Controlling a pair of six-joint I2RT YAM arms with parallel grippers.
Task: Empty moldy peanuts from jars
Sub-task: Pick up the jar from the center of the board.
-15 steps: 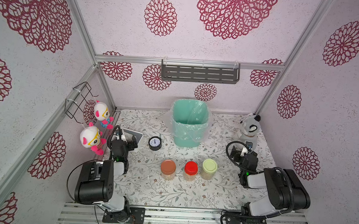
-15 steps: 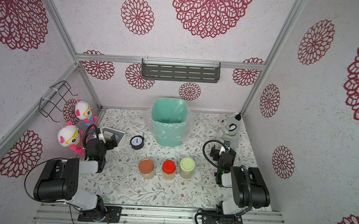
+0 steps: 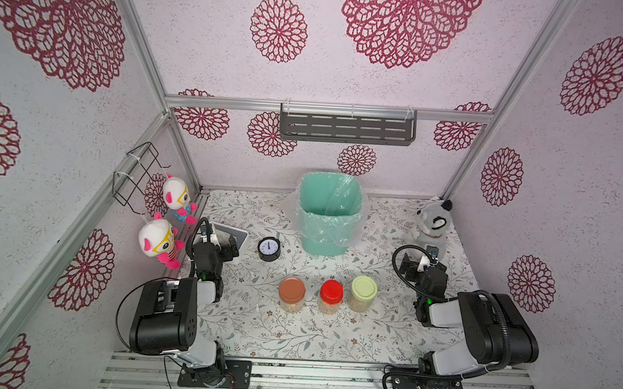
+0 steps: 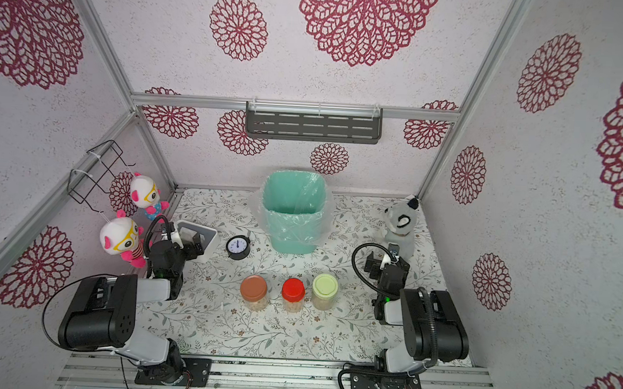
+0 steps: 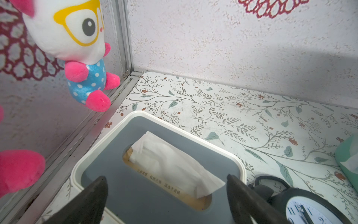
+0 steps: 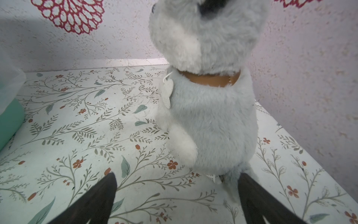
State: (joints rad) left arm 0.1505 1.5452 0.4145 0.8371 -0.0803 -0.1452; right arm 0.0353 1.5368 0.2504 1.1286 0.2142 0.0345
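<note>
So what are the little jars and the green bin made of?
The jars look like clear plastic, maybe glass: you can see the peanuts through the walls. Their lids seem smooth matte plastic. The green bin looks like smooth plastic, lined with a thin, crinkly clear bag.

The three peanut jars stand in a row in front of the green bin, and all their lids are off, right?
Not quite. They are all capped: the brown lid, red lid and yellow-green lid are on, as both top views show. The jars do stand in a row in front of the green bin.
</note>
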